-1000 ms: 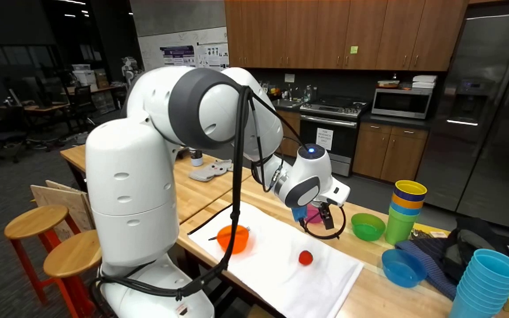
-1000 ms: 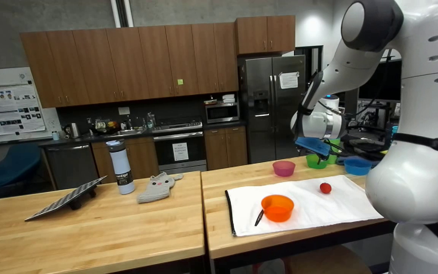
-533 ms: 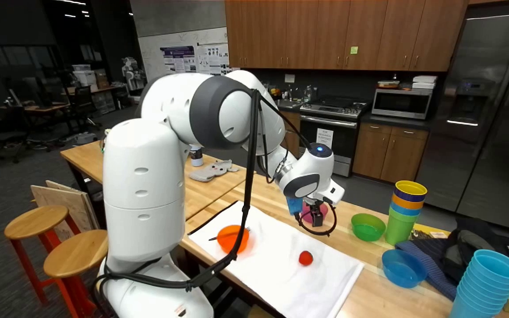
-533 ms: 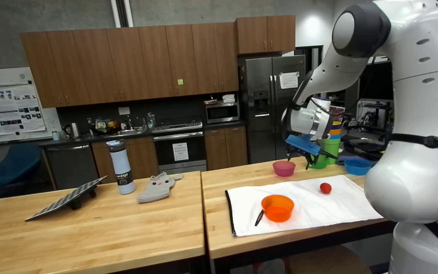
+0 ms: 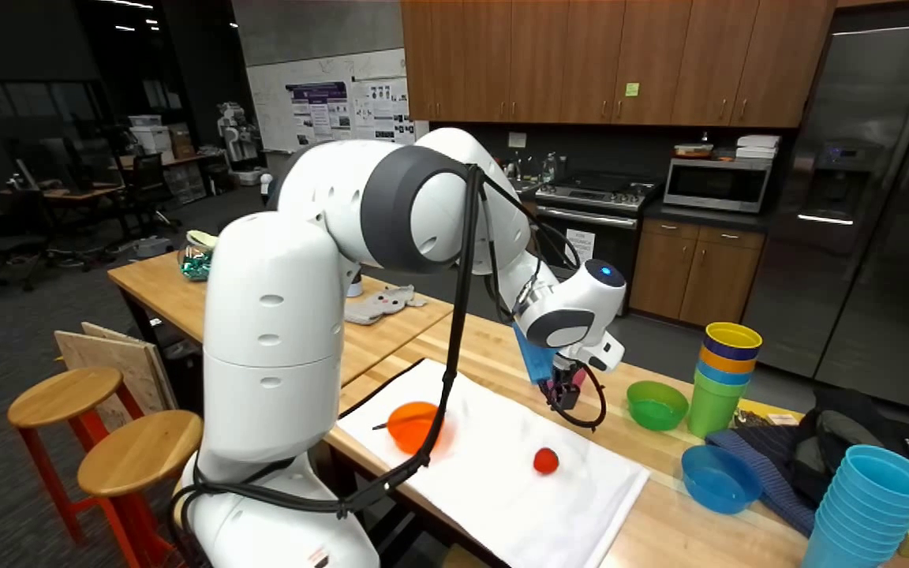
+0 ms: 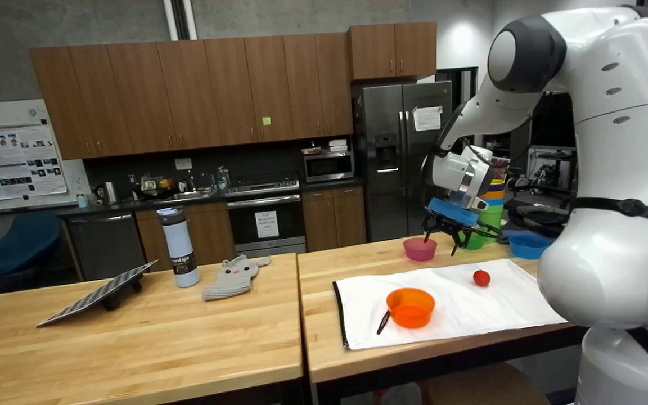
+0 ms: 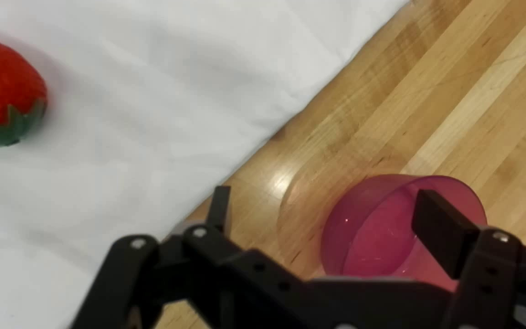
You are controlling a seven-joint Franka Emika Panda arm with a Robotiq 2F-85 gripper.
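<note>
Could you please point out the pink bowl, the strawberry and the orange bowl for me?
Pink bowl [image 7: 379, 235], in the wrist view: on its inside.
Strawberry [image 7: 2, 84], in the wrist view: on its red body.
Orange bowl [image 6: 411, 315], in an exterior view: on its front wall.

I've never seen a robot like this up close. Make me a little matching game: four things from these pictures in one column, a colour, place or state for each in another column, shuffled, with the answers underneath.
Column 1
1. gripper
2. pink bowl
3. strawberry
4. tall bottle

Column 2
a. on the wooden tabletop, beside the white cloth
b. light blue, standing upright
c. open, holding nothing
d. red and green, lying on the white cloth

Right pairs
1-c
2-a
3-d
4-b
</note>
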